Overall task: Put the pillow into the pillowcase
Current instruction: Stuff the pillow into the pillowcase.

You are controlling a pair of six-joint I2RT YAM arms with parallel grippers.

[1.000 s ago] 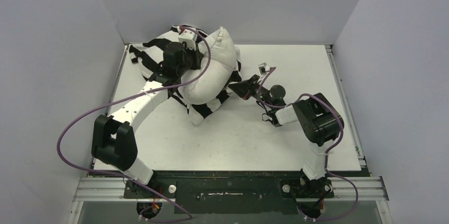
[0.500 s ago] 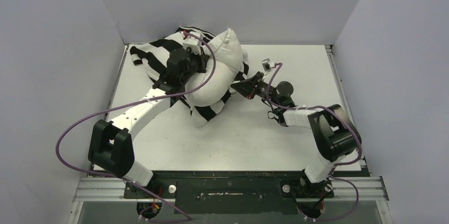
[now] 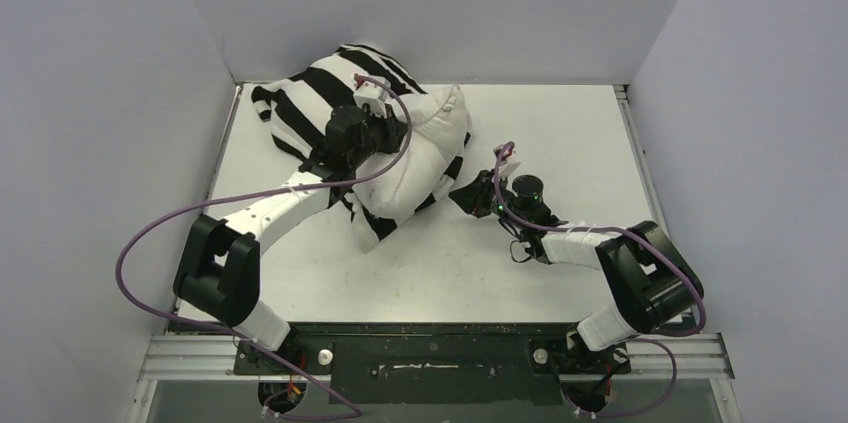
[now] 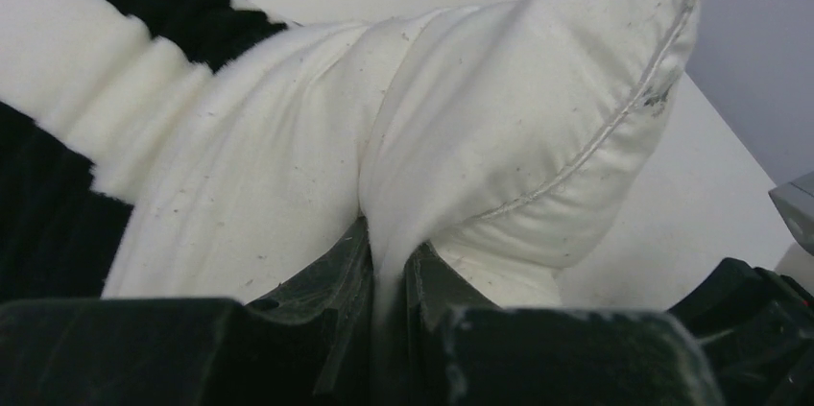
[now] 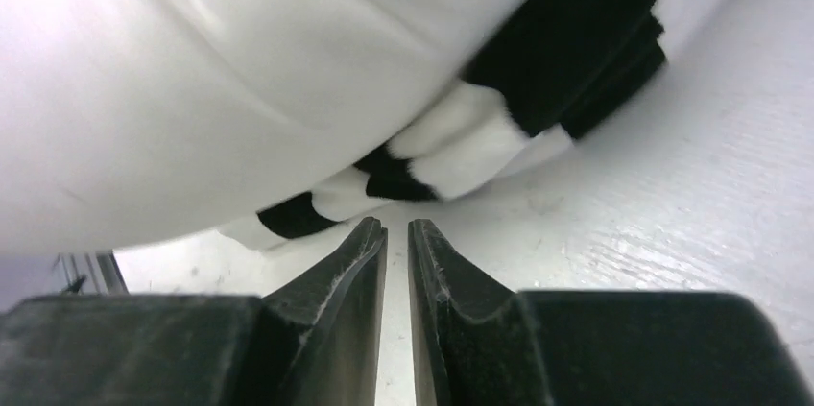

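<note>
Bulging out of the striped pillowcase [image 3: 310, 98], the pillow [image 3: 428, 138] lies toward the far left of the table [image 3: 570, 123]. Its left part is under the cloth and its right end is bare. More striped fabric is bunched beneath its near edge.

The left gripper [image 3: 372, 129] sits on top of the pillow. In the left wrist view, this gripper [image 4: 386, 257] is clamped on a thin raised fold of the pillow's [image 4: 499, 108] cover. The right gripper [image 3: 468, 199] is held above the table just beside the bunched stripes. In its own view, the right gripper [image 5: 396, 233] has its jaws drawn nearly together with nothing between them, short of the pillowcase [image 5: 451, 152] hem.

As I judge it, the weak point is that nothing holds the case. A push from the left arm may drag pillow and case along together. The thin fold of cover may also slip free, or the stuffing may buckle instead of sliding in.

The mouth of the case is not visible in any view. The left arm covers the line where the cloth ends, so I cannot tell how deep the pillow sits, though perhaps about half. No blue tag shows.
</note>
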